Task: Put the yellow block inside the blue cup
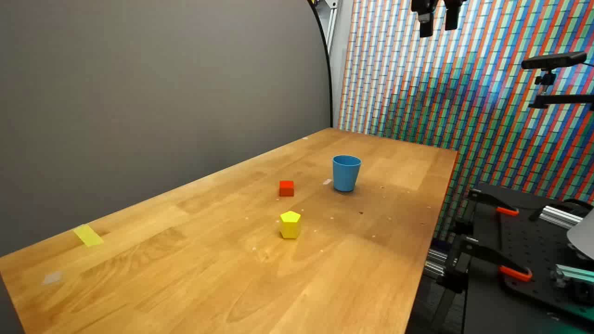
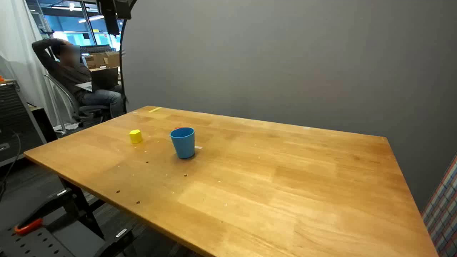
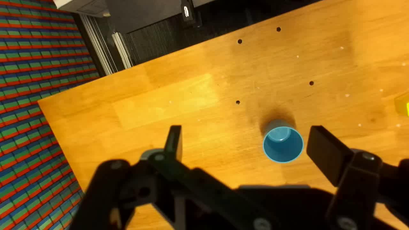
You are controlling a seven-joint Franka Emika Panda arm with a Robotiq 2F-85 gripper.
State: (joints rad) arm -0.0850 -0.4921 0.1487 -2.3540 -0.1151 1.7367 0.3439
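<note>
In an exterior view, a chunky, five-sided yellow block (image 1: 290, 226) stands on a light-brown wooden table (image 1: 232, 287), apart from an upright, tapered, plastic-looking blue cup (image 1: 345, 176). A small, box-shaped red block (image 1: 286, 189) lies near both, touching neither. A black two-fingered gripper (image 1: 439, 25) hangs high, its fingers spread wide with nothing between them. Step in hand, as judged: the reach for the yellow block. Recommended: travel at height until past the blue cup's rim, then descend straight. Opposite sides of a five-sided form are not parallel, so set one finger flat on a face and the other against the facing edge, and squeeze gently to limit twisting. A hold near the top should ease the later release into the cup.

In an exterior view, the blue cup (image 2: 183, 144) hides nearly all of the red block; the yellow block is unobstructed. The gap between the fingers cannot be told there. A seated person (image 2: 73, 75) shows only in that background.

In the wrist view, the wide finger gap is confirmed, with the blue cup seen between the fingers. The cup's inner floor is visible here alone. The yellow block (image 3: 402, 104) is cut off by the frame's right edge; the red block does not appear
</note>
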